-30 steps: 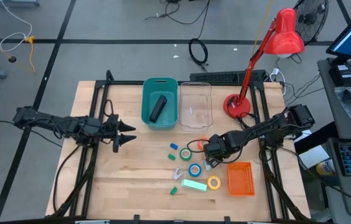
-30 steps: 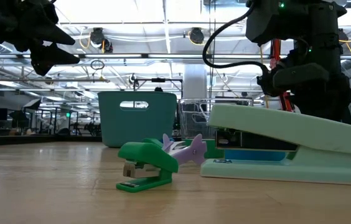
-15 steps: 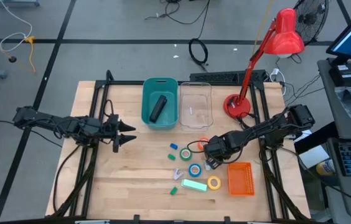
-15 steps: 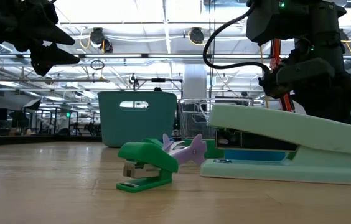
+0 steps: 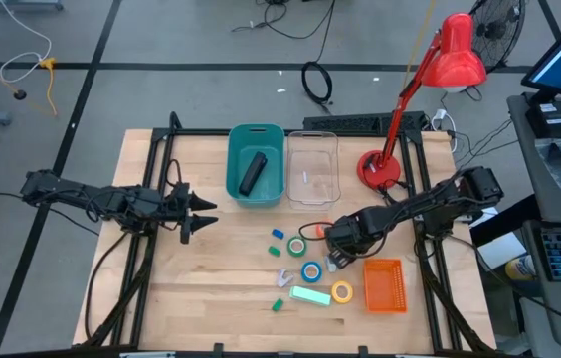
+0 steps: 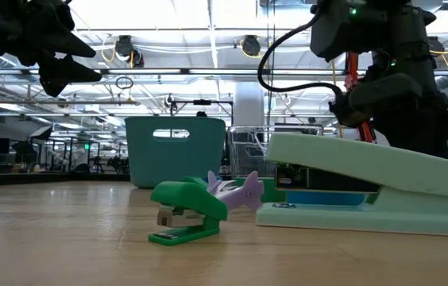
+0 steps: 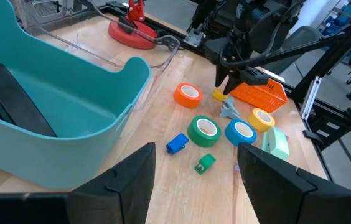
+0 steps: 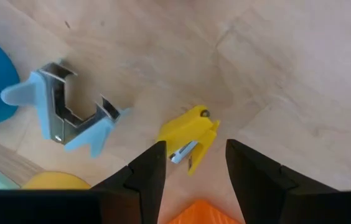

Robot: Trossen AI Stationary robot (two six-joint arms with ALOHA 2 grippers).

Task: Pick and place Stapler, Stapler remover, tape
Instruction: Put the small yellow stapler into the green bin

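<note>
Yellow mini stapler (image 8: 190, 138) between open right gripper (image 8: 191, 163); left gripper (image 5: 201, 214) open.

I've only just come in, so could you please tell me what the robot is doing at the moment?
It is sorting desk supplies. The right gripper hovers with open jaws over a small yellow stapler beside the light blue staple remover. The black stapler already lies in the teal bin. The left gripper waits open on the table's left side.
</note>
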